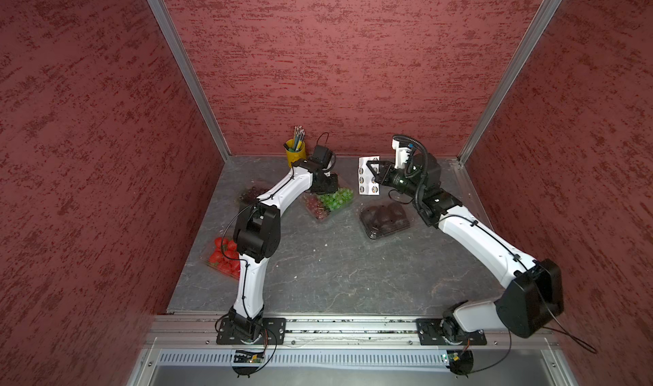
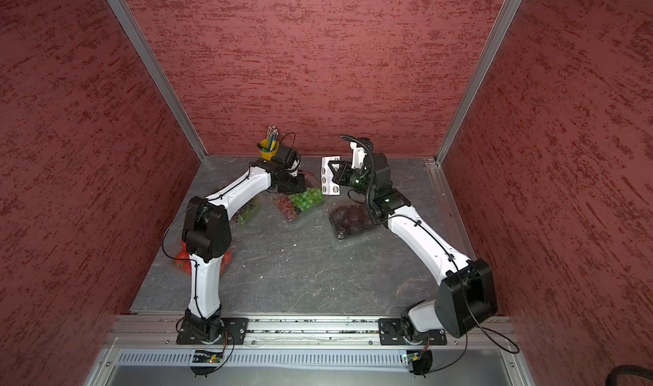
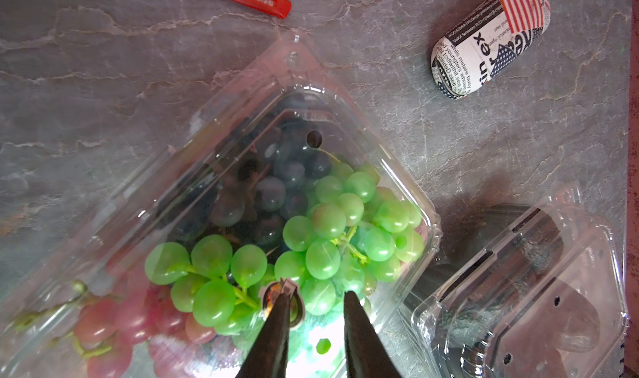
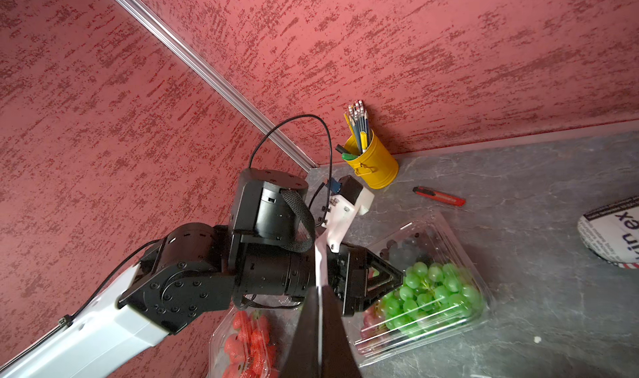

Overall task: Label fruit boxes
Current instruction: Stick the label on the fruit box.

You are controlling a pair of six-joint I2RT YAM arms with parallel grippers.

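The left gripper [image 3: 316, 295], jaws apart over the grape box [image 3: 242, 186] in the middle near the back, should press flat so the round sticker [image 3: 284, 302] clinging to one finger [image 3: 273, 334] wipes onto the lid [image 3: 221, 141]; the right gripper [image 4: 320, 288] pinches the sticker sheet [image 1: 363, 182]. The box is clear, lid closed over green, red and dark grapes [image 3: 321, 258].

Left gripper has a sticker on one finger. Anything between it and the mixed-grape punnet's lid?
Nothing visible. The left gripper is directly over the clear lid of the mixed-grape punnet, jaws apart, with the round sticker clinging to one fingertip. No object shows between them.
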